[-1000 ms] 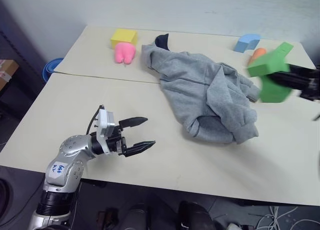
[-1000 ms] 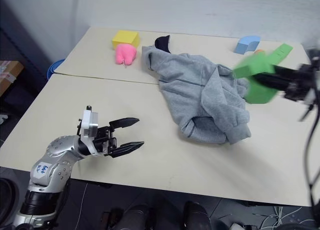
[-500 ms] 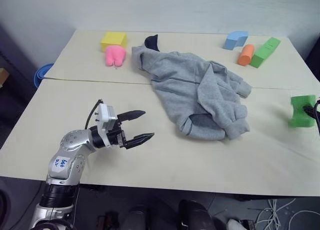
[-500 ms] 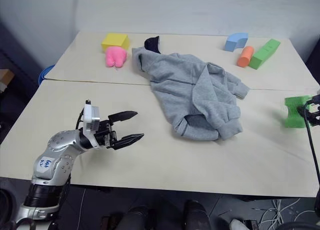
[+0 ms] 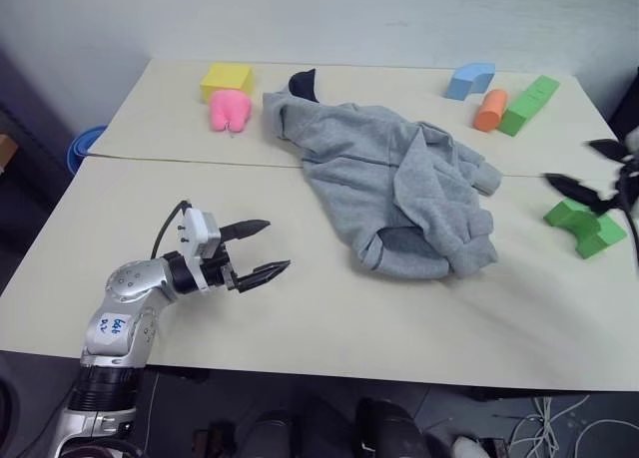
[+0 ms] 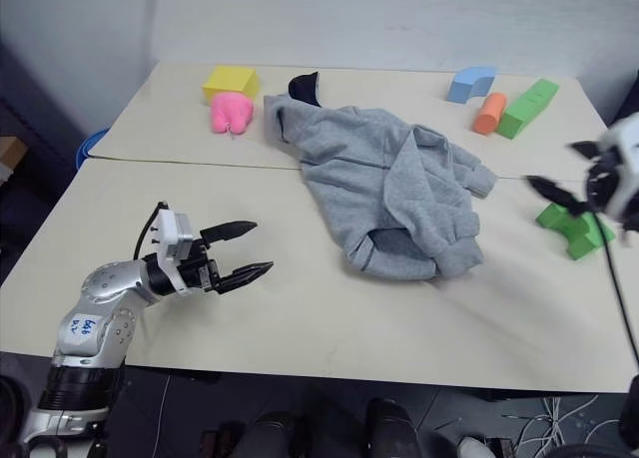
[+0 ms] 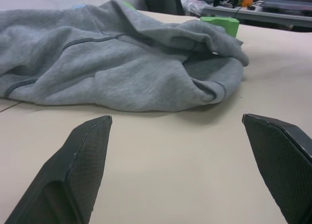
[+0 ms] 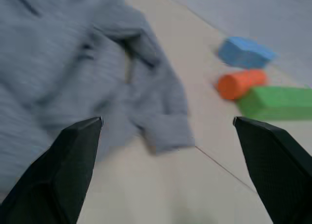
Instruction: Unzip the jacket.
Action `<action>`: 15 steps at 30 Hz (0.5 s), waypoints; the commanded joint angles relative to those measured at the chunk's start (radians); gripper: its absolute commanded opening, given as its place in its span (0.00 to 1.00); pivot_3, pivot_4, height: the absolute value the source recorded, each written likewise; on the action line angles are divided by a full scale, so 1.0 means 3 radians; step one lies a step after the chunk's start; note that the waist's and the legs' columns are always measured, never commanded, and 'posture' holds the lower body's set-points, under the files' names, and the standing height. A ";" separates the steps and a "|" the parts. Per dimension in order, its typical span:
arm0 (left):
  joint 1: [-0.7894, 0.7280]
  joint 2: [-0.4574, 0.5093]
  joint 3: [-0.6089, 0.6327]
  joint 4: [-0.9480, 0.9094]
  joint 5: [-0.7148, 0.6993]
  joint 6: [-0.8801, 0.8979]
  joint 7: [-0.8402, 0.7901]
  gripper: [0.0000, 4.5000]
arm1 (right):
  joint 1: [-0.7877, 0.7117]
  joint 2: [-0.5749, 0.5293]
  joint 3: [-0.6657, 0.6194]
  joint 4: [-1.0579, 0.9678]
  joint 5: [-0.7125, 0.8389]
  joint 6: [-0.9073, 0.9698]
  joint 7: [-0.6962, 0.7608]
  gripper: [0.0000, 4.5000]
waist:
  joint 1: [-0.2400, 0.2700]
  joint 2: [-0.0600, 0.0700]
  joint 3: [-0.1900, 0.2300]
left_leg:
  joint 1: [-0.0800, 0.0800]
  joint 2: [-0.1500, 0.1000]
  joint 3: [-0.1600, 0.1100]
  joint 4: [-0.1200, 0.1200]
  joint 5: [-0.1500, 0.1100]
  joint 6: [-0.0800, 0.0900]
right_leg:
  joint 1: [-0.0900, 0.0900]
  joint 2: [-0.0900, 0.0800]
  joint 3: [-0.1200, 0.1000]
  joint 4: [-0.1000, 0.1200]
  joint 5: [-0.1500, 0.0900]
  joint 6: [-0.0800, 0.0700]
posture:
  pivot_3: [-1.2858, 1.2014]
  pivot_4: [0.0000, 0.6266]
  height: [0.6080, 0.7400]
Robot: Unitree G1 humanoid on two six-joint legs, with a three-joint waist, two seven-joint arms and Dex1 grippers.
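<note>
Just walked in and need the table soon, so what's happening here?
A two-armed robot is set to unzip the grey jacket, which lies crumpled mid-table, untouched. Its left hand hovers open over bare table, pointing at the jacket. Its right hand is open beside a green block lying loose on the table. Foam shapes sit along the far edge.

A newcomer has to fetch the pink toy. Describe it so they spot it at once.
On the far half of the beige table, look to the robot's left of the crumpled grey jacket. The pink toy sits in front of a yellow block, touching it. It is the one soft, rounded pink shape.
</note>
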State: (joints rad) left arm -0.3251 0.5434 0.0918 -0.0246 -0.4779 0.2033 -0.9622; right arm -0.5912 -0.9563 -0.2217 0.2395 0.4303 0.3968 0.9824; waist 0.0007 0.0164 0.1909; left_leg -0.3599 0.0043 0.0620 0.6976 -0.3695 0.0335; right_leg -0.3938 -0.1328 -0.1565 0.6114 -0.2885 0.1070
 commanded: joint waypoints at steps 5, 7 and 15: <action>-0.0219 -0.0033 -0.0044 0.0140 0.0072 -0.0131 -0.0085 1.00 | -0.0374 0.0782 0.0722 -0.0651 -0.0258 0.0854 -0.0874 0.99 | 0.0039 0.0000 0.0000 | -0.0004 -0.0009 -0.0004 0.0002 0.0000 0.0001 | -0.0002 -0.0007 -0.0001 0.0002 0.0000 0.0000 | 0.52 0.24 1.00; -0.0226 -0.0021 -0.0030 0.0139 0.0072 -0.0135 -0.0090 1.00 | -0.0492 0.0876 0.0976 -0.0357 -0.0654 0.0691 -0.1099 0.96 | 0.0059 0.0000 0.0000 | -0.0010 -0.0013 -0.0009 0.0004 0.0000 0.0002 | -0.0006 -0.0008 -0.0003 0.0001 0.0000 0.0000 | 0.52 0.24 1.00; -0.0131 0.0020 0.0028 0.0074 0.0085 -0.0167 -0.0047 1.00 | -0.0551 0.1092 0.1189 -0.0382 -0.0739 0.0864 -0.0918 0.40 | 0.0053 0.0000 0.0000 | -0.0032 -0.0015 -0.0027 0.0005 0.0001 0.0002 | -0.0014 -0.0005 -0.0017 -0.0002 0.0000 0.0001 | 0.52 0.24 1.00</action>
State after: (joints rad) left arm -0.3727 0.5338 0.0758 0.0209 -0.4570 0.1714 -0.9772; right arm -0.7483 -0.6294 0.1412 0.1621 0.2069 0.6569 0.6904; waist 0.0166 0.0164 0.1909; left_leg -0.3695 -0.0001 0.0540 0.6992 -0.3693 0.0343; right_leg -0.3980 -0.1342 -0.1618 0.6109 -0.2884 0.1072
